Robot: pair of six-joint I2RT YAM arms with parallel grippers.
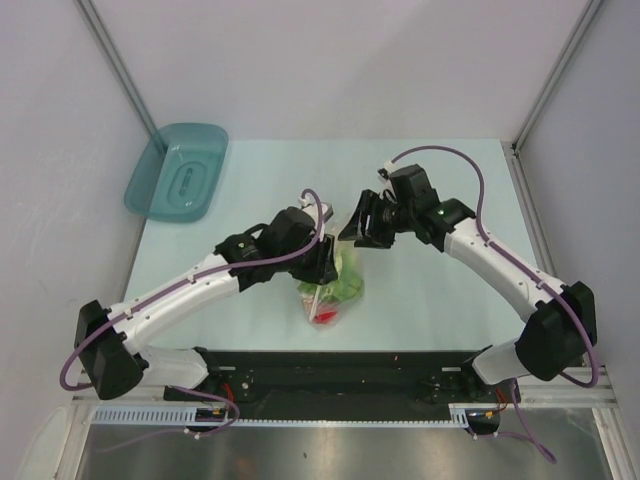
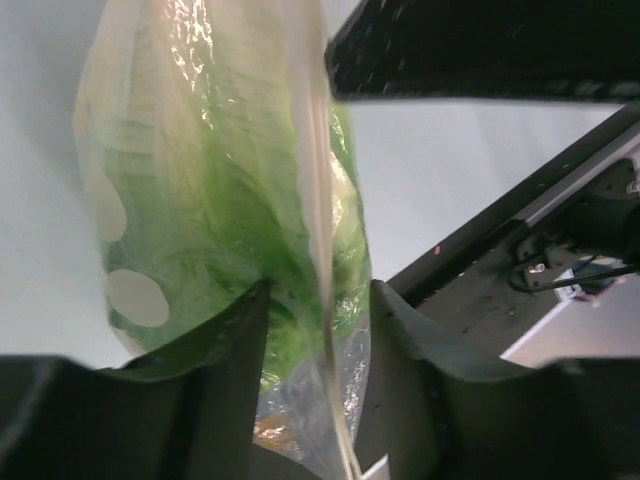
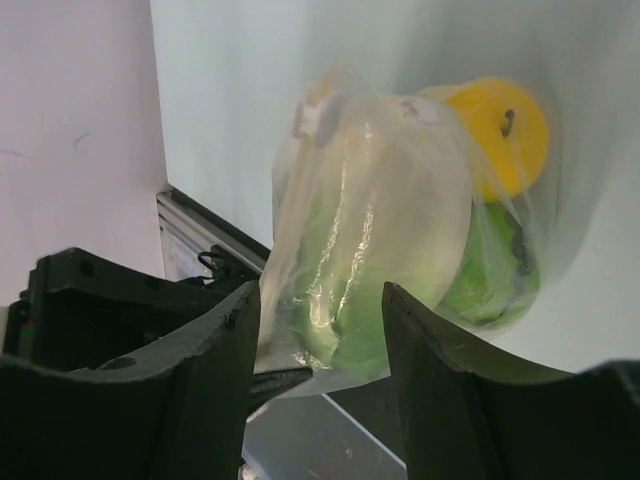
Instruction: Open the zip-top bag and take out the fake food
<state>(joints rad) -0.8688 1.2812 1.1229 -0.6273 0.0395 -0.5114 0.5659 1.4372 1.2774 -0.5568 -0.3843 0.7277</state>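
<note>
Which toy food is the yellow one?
The round fruit, with a dark stem hole; the lettuce leaf is ruffled green, the small piece red.

Table (image 1: 450,180), seen from above: the zip-top bag (image 1: 335,295) – lettuce leaf (image 2: 220,200) inside, round fruit (image 3: 497,125) beside the leaf, red piece (image 1: 325,318) at its near end – lies centrally under the left gripper (image 1: 328,268) (right gripper (image 1: 358,235) just behind), tray (image 1: 150,180) well apart, far left.
</note>
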